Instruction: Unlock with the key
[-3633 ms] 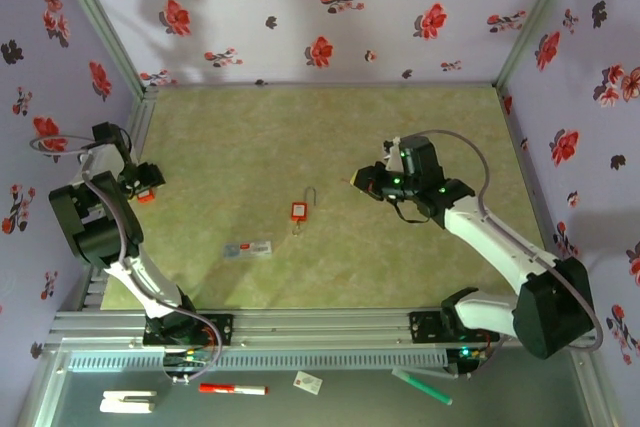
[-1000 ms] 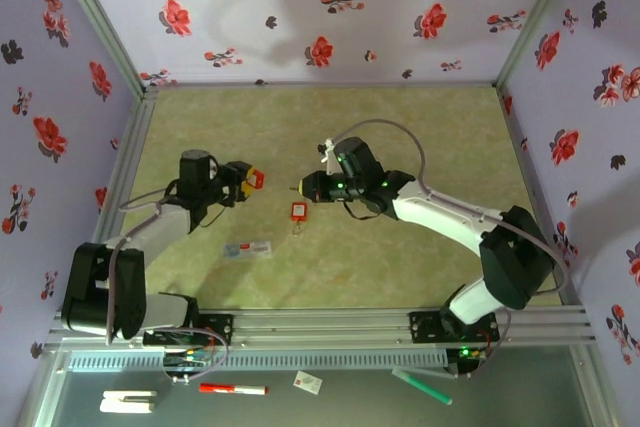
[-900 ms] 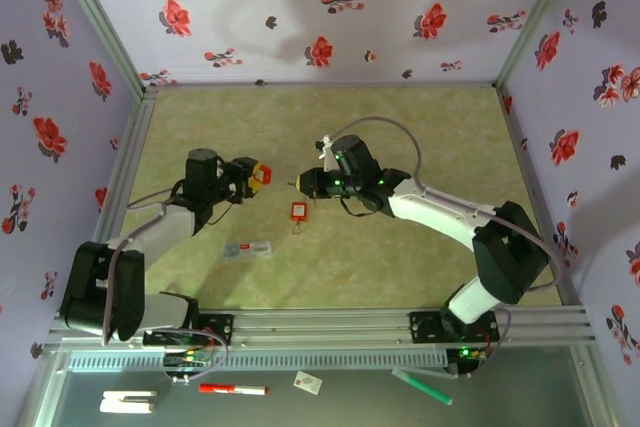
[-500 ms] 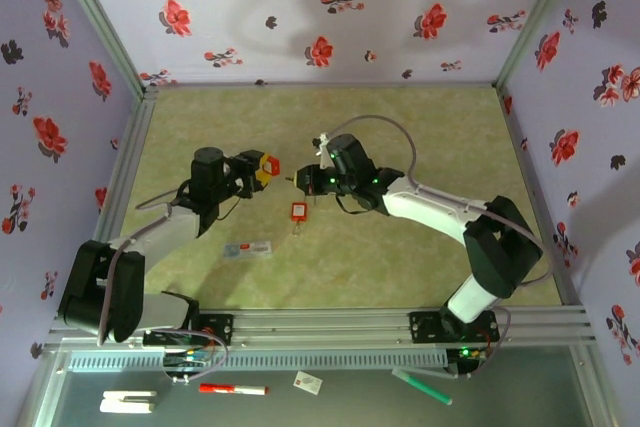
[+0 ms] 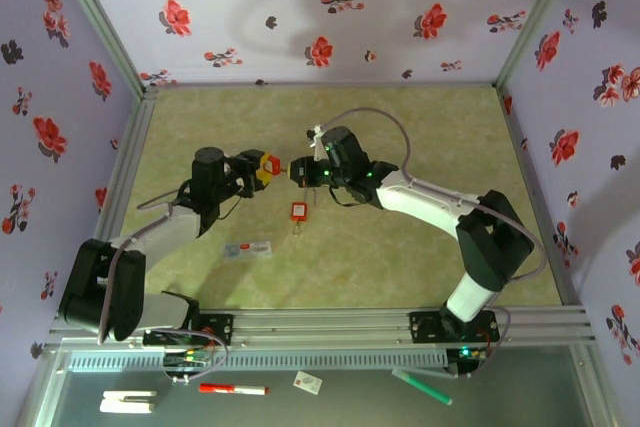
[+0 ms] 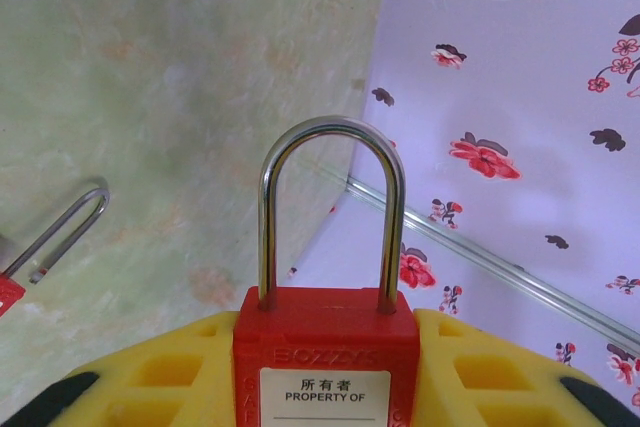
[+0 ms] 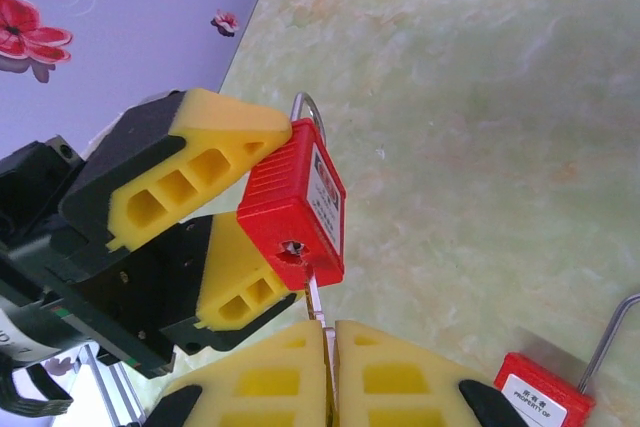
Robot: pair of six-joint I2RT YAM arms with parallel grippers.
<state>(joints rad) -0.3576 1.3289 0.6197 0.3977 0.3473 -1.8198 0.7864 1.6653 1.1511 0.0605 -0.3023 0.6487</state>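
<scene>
Lilac walls printed with red flowers close in a mottled, pale green surface, smooth and stone-like. From above, the two arms reach toward each other over its middle: the left arm from the near left, the right arm from the near right, so that the left hand and right hand nearly meet tip to tip. The top view also takes in a small pale card lying on the surface nearer the bases. The left wrist view gives the held padlock head-on: a boxy red plastic body with a white label, and a polished steel shackle arched above it with both legs seated in the body. The left hand grasps that body between its ribbed yellow fingers. The right wrist view looks from the other side, at the lock's underside and its round keyhole. A loose padlock, also red, lies flat on the surface just near of the two hands, its thin shackle swung open. The right hand is clenched on the key, a thin grey metal blade that sticks out from between the pressed yellow fingertips up to the held padlock's underside by the keyhole. Whether its tip is inside cannot be told.
</scene>
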